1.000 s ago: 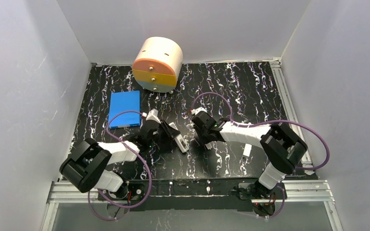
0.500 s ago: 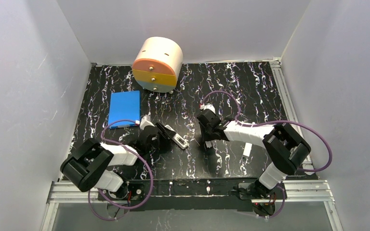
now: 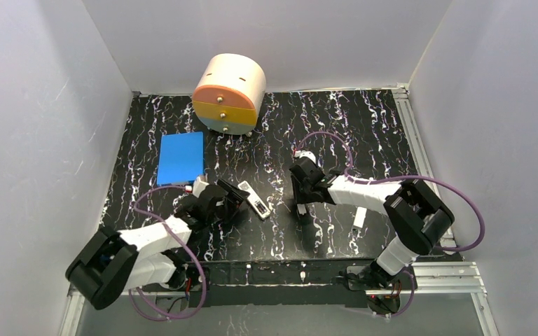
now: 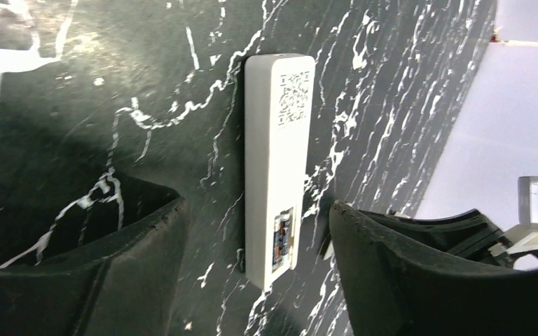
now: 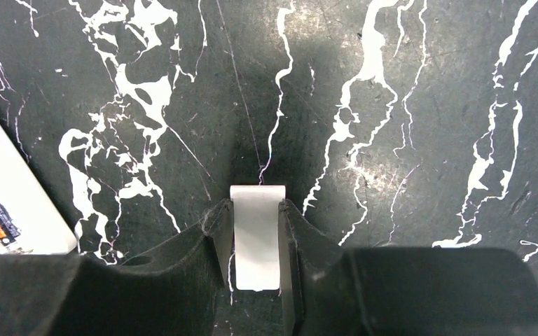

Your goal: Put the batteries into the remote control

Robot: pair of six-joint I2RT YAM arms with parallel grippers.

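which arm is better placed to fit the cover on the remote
Right. The right gripper is shut on the cover, near the remote, whose battery bay lies open. The left gripper is open and empty, so it could probably only steady the remote.

Remote control (image 4: 274, 168) lies face-down — left gripper (image 4: 256, 205) spread beside it.

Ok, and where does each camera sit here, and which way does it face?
Top external: above and behind the arm bases, looking down on the table; both arms show whole.
Left wrist: on the left arm, looking obliquely down past the open left gripper at the remote control, lying back up.
Right wrist: on the right arm, looking straight down past the right gripper, shut on the white cover piece.
Shared: both wrist views show the remote control's open battery end.
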